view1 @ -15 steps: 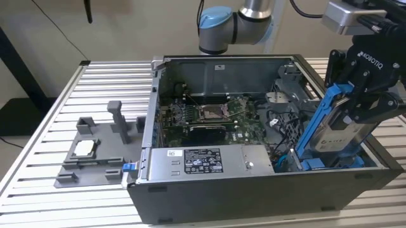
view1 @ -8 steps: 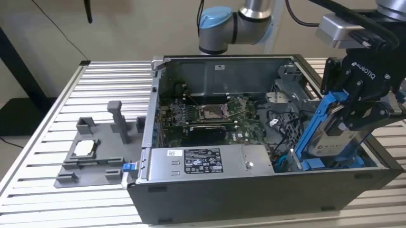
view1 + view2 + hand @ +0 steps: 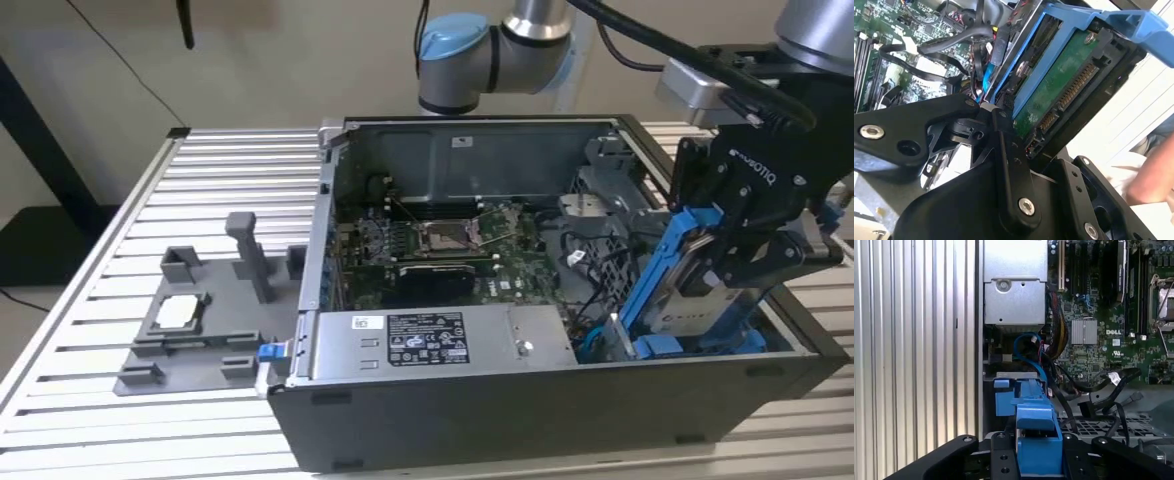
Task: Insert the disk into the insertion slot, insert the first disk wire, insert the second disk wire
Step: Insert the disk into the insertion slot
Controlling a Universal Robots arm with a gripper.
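My gripper [image 3: 747, 250] is shut on the disk [image 3: 698, 300], a silver drive clipped in a bright blue carrier [image 3: 663, 265]. The disk hangs tilted over the open computer case's front corner at the exterior view's right. Its lower end reaches down to the insertion slot [image 3: 627, 345]. In the second wrist view the disk's green circuit board [image 3: 1064, 85] and connector pins face the camera, with a black finger [image 3: 1009, 165] against it. In the first wrist view the blue carrier [image 3: 1036, 440] sits between the fingers above the bay [image 3: 1014, 377]. A blue wire [image 3: 1029, 347] and a black wire with a white plug [image 3: 1114, 377] lie loose nearby.
The grey labelled power-supply box [image 3: 414, 340] fills the case's front, with the motherboard [image 3: 441, 245] behind it. A grey fixture [image 3: 200, 310] stands on the slatted table [image 3: 107, 400] at the exterior view's left. A person's hand [image 3: 1154, 175] is beside the case.
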